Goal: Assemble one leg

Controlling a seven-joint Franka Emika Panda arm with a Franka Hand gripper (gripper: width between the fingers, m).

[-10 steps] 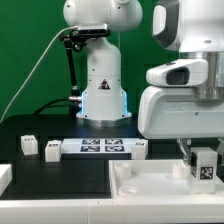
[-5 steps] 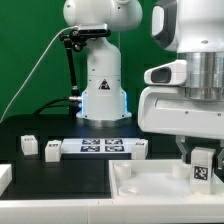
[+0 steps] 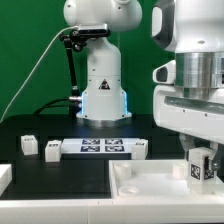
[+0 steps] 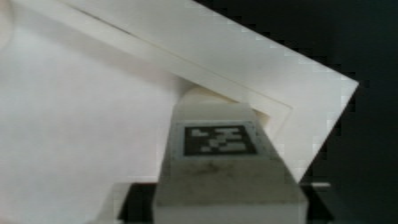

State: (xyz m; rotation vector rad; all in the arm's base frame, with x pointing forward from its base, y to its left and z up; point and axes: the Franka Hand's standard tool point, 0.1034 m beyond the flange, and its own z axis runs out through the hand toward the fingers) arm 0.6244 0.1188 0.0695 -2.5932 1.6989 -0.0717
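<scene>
gripper [image 3: 200, 163] is clamped on the leg [image 3: 198, 170], tag face out, holding it upright in a corner of the white tray part [image 3: 140, 180] directly below the fingers. pick looks done; screwing the leg into the corner socket is under way, and i can't tell if it's tight yet. three spare blocks [image 3: 40, 148] sit well off to the side.

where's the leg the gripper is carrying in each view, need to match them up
Exterior view: the leg sits at the exterior view's lower right, between the fingers of the gripper, over the large white tray-like part.
Wrist view: the leg fills the centre foreground, tag facing the camera, with the tray-like part's corner beyond it.
Shared landmark: the black-and-white tag on the leg, plus the white tray-like part beneath.
</scene>
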